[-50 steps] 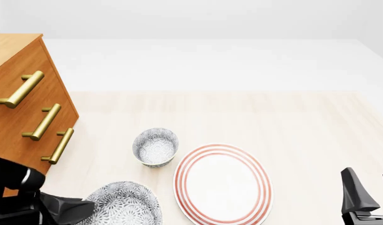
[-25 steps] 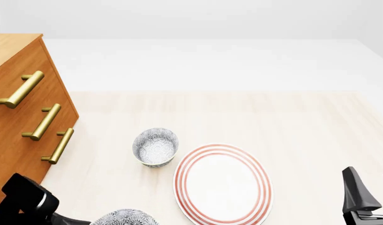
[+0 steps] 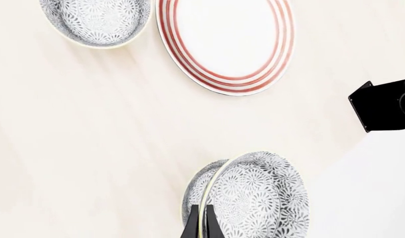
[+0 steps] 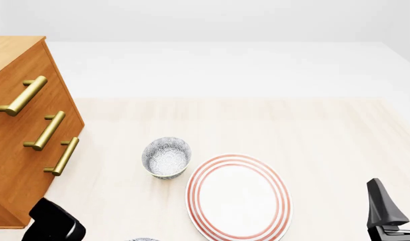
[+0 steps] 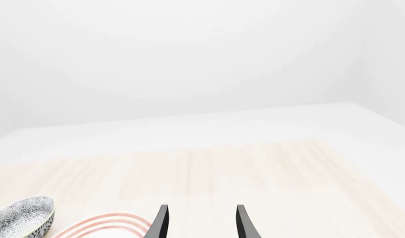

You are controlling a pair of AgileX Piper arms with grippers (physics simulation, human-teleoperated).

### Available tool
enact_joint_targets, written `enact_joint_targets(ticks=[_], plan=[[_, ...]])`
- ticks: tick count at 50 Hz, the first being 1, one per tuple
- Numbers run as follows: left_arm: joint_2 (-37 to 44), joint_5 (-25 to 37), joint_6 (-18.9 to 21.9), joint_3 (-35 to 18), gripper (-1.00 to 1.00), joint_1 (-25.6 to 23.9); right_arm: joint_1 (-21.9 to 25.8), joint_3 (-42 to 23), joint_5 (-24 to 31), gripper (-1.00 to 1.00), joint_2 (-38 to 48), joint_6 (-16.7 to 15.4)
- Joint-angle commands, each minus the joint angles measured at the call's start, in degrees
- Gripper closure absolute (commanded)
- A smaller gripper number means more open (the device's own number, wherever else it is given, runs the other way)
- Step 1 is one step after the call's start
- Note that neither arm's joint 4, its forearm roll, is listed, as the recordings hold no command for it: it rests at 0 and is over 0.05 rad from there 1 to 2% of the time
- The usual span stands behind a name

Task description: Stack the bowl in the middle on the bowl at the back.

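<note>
Speckled middle bowl (image 3: 252, 198) pinched by its rim in the left end effector (image 3: 202, 224) at the front view's bottom edge, back bowl (image 4: 167, 157) left of centre beside the red-ringed plate (image 4: 239, 197), drawers (image 4: 25, 125) at left, right end effector (image 5: 199, 224) parted and empty above the worktop (image 4: 312, 145)

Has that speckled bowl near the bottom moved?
Yes. The held bowl, clamped in the left gripper, slid down out of the front view; the plate stayed.

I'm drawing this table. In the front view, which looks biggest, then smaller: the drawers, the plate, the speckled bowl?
1. Drawers, biggest, though partly cut off at the edge.
2. Plate, clearly smaller than the drawers.
3. Speckled bowl, smallest by far.
The bowl sits a little farther back than the plate, but it would still look smaller.
</note>
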Motion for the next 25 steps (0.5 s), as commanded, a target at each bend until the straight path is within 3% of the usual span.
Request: enact_joint_targets(ticks=[1, 14, 15, 25], plan=[[2.19, -3.69, -0.5, 1.78, 1.0, -1.34, -0.11, 0.0, 0.05, -1.0, 0.0, 0.14], [4.87, -6.43, -1.71, 1.68, 1.0, -3.26, -0.09, -0.01, 0.09, -1.0, 0.0, 0.15], [4.7, -6.27, -1.59, 1.76, -1.0, -3.13, -0.08, 0.01, 0.07, -1.0, 0.0, 0.14], [4.26, -6.04, -1.79, 2.43, -1.0, -3.08, 0.03, 0.05, 0.02, -1.0, 0.0, 0.0]])
